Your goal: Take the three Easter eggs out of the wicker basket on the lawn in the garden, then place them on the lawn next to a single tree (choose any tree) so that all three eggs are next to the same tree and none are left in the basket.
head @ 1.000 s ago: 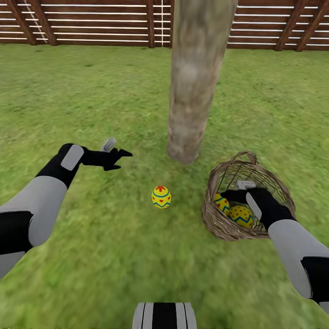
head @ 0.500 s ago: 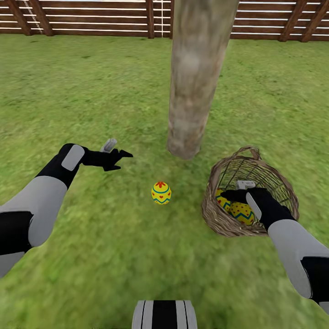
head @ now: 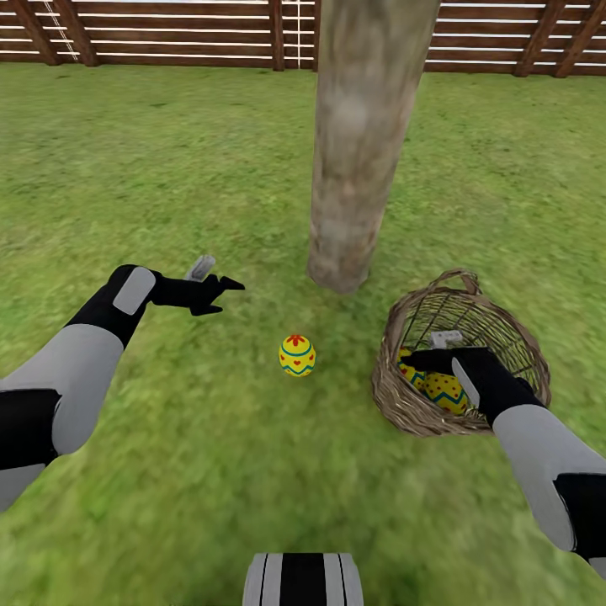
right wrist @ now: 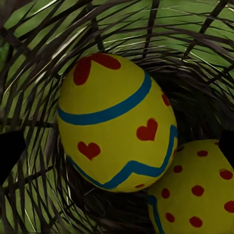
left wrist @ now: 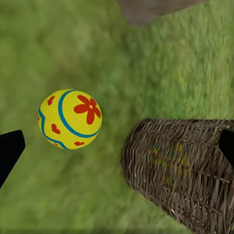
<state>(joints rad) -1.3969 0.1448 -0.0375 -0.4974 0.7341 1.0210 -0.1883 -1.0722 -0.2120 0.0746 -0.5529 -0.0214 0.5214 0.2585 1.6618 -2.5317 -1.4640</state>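
The right gripper (head: 410, 360) is edging deeper into the round brown woven-twig basket (head: 513, 337), jaws spread around the yellow heart-painted egg (right wrist: 117, 122), so a second pick is nearing, while the open, empty left gripper (head: 220, 292) is hovering above the flower-painted egg (head: 297, 355) near the pale grey-brown tree trunk (head: 353, 160).

A fenced garden is shown, rendered by a simulator. A wide lawn (head: 168, 151) of mottled green grass is spread across the ground, and it is closed off at the far edge by a brown horizontal-slat wooden fence (head: 168, 34). 1 thick, pale grey-brown tree (head: 358, 143) trunk is rooted in the grass.
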